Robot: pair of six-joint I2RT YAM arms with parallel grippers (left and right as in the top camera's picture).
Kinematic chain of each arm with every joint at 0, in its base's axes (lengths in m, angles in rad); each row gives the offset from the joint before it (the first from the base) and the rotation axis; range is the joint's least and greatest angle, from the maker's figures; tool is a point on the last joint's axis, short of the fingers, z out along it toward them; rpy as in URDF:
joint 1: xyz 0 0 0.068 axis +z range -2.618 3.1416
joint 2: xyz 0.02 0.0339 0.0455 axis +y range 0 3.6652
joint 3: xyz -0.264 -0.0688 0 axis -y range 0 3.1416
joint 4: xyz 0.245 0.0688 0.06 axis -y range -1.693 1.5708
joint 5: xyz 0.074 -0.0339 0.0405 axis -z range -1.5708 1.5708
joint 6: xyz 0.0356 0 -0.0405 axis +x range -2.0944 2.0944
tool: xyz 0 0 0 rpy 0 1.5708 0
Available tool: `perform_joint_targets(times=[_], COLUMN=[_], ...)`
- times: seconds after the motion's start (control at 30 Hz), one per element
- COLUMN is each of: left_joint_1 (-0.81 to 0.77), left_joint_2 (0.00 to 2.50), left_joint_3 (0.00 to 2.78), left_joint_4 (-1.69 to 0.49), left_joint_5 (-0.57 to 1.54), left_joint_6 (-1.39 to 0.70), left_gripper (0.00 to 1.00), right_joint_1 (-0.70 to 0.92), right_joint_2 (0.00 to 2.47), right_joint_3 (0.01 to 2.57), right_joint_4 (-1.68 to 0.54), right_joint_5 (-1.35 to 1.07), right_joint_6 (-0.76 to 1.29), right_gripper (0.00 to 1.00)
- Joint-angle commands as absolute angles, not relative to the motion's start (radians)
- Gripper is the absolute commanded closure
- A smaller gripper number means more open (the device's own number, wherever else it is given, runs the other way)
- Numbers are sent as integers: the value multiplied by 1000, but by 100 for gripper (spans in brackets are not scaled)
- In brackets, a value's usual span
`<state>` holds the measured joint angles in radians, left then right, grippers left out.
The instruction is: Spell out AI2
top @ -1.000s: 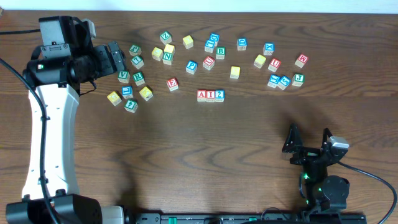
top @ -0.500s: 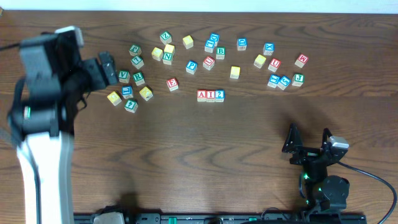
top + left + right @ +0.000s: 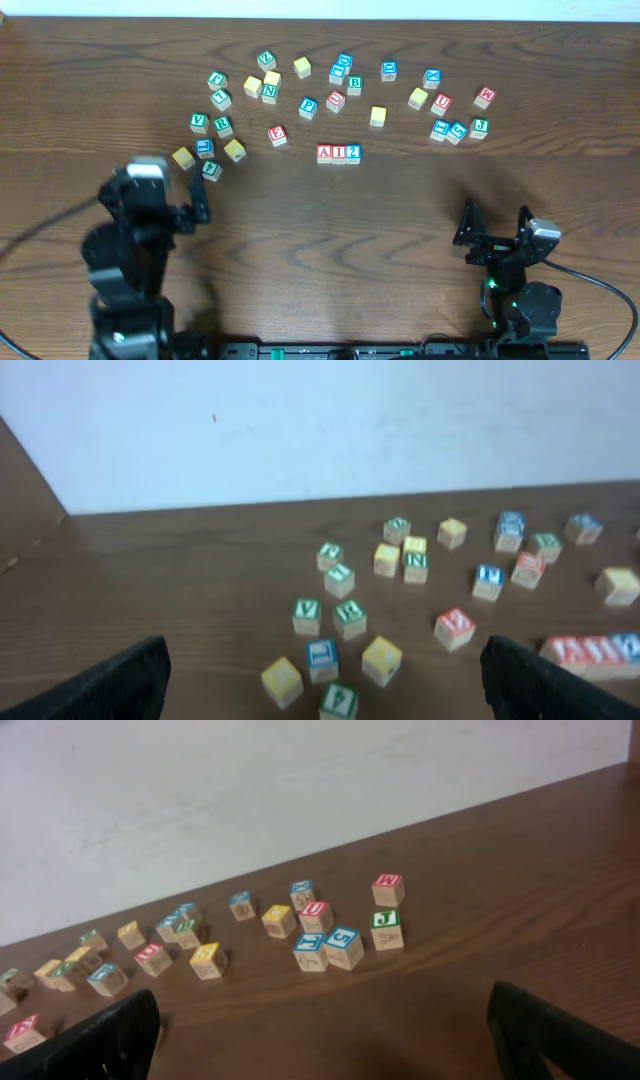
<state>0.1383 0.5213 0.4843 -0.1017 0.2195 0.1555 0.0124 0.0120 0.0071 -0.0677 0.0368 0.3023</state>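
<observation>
Overhead is showing the A-I-2 row (image 3: 338, 153) reading complete, so the left hand (image 3: 157, 203), spread and empty, is best parking well apart from that row.

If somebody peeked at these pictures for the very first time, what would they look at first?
Probably the neat row of three red and blue wooden cubes reading A, I, 2 in the middle of the brown wooden table. Behind it lies a messy scatter of colourful wooden letter cubes. Near the front edge, the left pincer and right pincer both sit open and empty.
</observation>
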Motion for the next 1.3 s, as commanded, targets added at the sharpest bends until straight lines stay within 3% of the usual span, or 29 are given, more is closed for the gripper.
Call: perform_joint_targets(times=[0.0, 0.6, 1.27], left_joint_1=[139, 138, 138], left_joint_2=[377, -1, 5], left_joint_3=[305, 4, 4], left_joint_4=[-33, -45, -50], left_joint_5=[236, 235, 224], left_joint_6=[190, 191, 190], left_gripper=[2, 2, 2], right_joint_1=[1, 1, 1], right_joint_2=[7, 7, 7], right_joint_3=[6, 6, 6], right_joint_4=[-72, -72, -72], right_joint_5=[34, 34, 34], right_joint_6=[291, 290, 291], right_gripper=[1, 1, 1])
